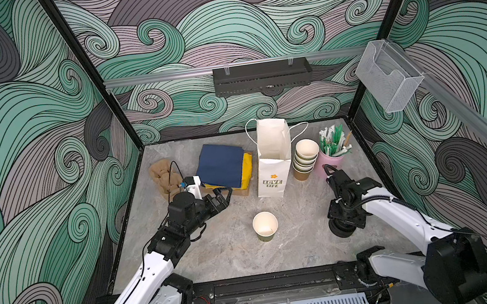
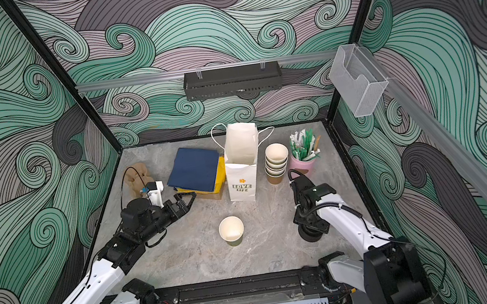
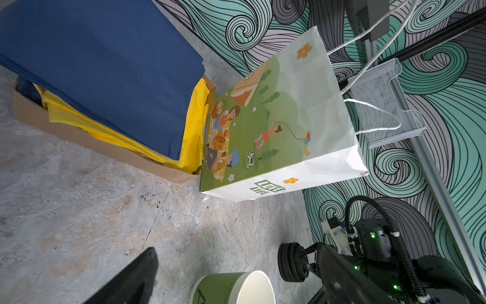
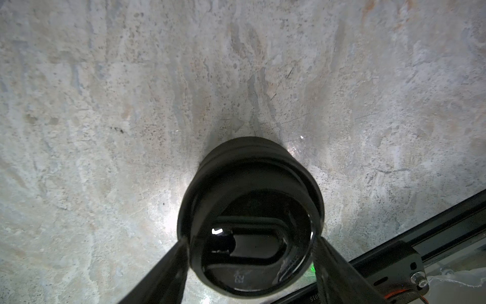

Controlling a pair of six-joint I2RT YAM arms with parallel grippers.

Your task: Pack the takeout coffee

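The right fingers [image 4: 165, 273] stand on two opposite sides of the top lid [image 4: 252, 252] of a stack of black lids [image 3: 290, 263], close against its rim. Whether they already press it, I cannot tell. The left fingers [image 3: 126, 281] are spread wide and carry nothing.

No capped coffee is to be seen. One cup [image 1: 265, 225], olive outside and cream inside, stands upright without a lid in the middle of the surface [image 1: 217, 253]. It is in front of the white paper bag [image 1: 273, 168] and well apart from the lid stack.

I judge the lid to be thin, light, smooth plastic, a little springy. It is best taken by the rim at two opposite points with mild force, because a hard squeeze would probably bend it oval and it would then not seat on the cup. Nested lids may cling, so two could rise together. The cup looks empty, so it is probably light and easy to tip. Its paper wall will likely give way, so a gentle hold around the middle of the wall seems right.
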